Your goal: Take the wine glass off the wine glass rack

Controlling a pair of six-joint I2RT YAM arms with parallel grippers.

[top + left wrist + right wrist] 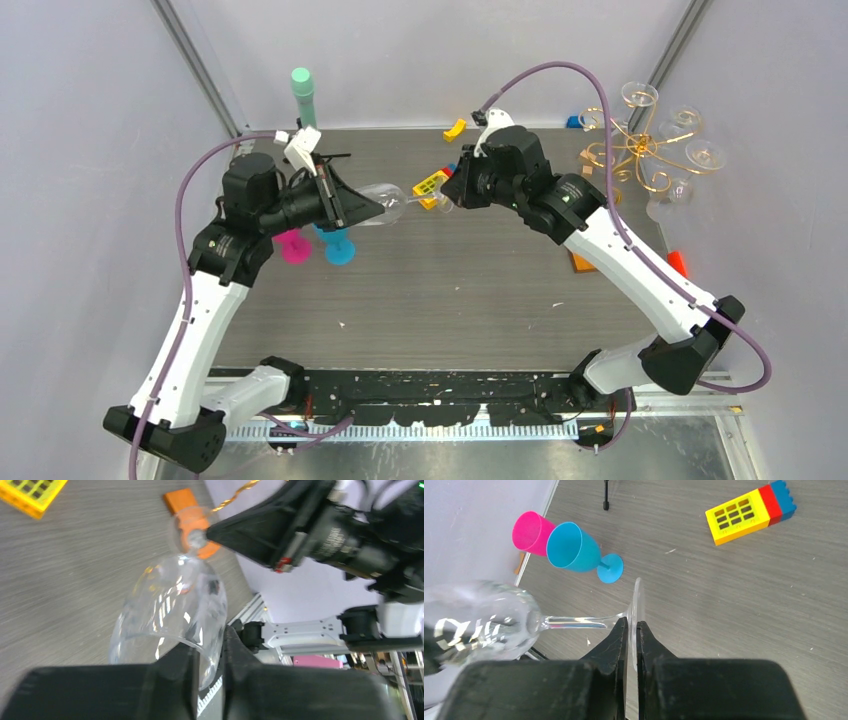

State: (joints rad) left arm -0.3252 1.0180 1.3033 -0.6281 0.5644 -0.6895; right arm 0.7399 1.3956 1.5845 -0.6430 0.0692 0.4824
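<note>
Clear wine glass [479, 622] — gold rack [640, 150].

a lab cell, white panels [90, 120] boxing a gray table [450, 290].

The near half of the counter [440, 300], between the two arms, is bare and wide, so a gripper can pass there freely. Farther back, the wine glass [388, 200] hangs level in the air from the left gripper [376, 209] to the right gripper [446, 196] and bars the middle. A yellow brick [431, 185] lies on the counter near the glass's foot. By the left wrist, a pink cup [293, 247] and a blue cup [338, 247] sit just beside each other. The wine glass rack [640, 150], with more glasses on it, fills the far right corner. A tall teal object [302, 92] stands at the far left.
</note>
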